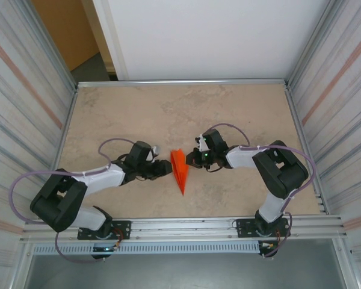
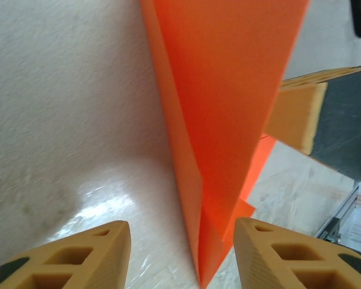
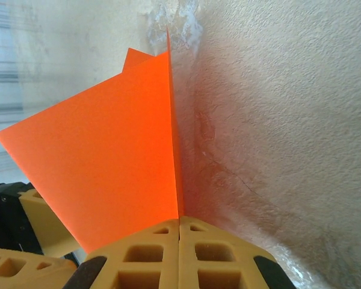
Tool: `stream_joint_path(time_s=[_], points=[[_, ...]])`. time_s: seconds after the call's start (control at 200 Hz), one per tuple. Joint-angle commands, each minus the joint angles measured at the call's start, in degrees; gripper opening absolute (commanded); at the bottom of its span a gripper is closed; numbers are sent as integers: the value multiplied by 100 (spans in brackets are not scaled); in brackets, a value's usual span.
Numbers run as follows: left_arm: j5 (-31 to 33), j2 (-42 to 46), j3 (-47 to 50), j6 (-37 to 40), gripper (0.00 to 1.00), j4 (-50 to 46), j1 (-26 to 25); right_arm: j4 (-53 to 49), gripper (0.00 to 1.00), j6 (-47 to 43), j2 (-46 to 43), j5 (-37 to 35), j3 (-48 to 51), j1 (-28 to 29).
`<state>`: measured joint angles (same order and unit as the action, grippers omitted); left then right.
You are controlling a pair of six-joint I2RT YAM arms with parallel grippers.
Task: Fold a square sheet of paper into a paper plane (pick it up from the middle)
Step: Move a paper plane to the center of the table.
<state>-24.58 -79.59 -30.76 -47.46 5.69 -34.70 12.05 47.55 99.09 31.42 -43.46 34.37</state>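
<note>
Stretching between ribbed side walls [image 1: 24,90], the pale mottled bench [image 1: 168,108] takes up the middle of the top view. A metal rail [image 1: 186,227] runs along its near edge, where both bases are bolted. The left arm [image 1: 78,189] reaches in from the left and the right arm [image 1: 277,171] from the right. Both bend low over the surface and meet near the bench's centre.

Between them sits the paper plane [image 1: 178,168], a narrow bright orange dart with its point toward the near edge and its wider end toward the far side. In the right wrist view the paper plane [image 3: 102,162] stands up on its folded edge, one flat face rising from the bench.

The right gripper [image 1: 192,159] comes at it from the right. Its fingers [image 3: 210,259] are pressed together, with the lower edge of the orange paper pinched between them.

The left gripper [image 1: 163,170] is just beside the plane on the left, its fingers [image 2: 84,256] spread well apart. The plane's fold runs down into the gap between them. Whether either finger touches the paper cannot be told.
</note>
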Motion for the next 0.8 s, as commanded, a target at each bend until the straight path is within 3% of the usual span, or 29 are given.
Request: stream_joint_path(time_s=[0.0, 0.241, 0.411, 0.611, 0.797], points=[[180, 68, -82, -157, 47, 248, -49, 49, 3, 75, -46, 104, 99, -44], [61, -310, -250, -228, 33, 300, -73, 95, 3, 90, 5, 123, 82, -44], [3, -616, -549, -193, 31, 189, -72, 113, 3, 110, 31, 143, 83, -40], [245, -984, -908, -160, 11, -413, -75, 97, 2, 114, -79, 108, 79, -58], [511, -808, -957, -36, 2, -809, 10, -115, 1, 40, -455, -18, 107, -231]])
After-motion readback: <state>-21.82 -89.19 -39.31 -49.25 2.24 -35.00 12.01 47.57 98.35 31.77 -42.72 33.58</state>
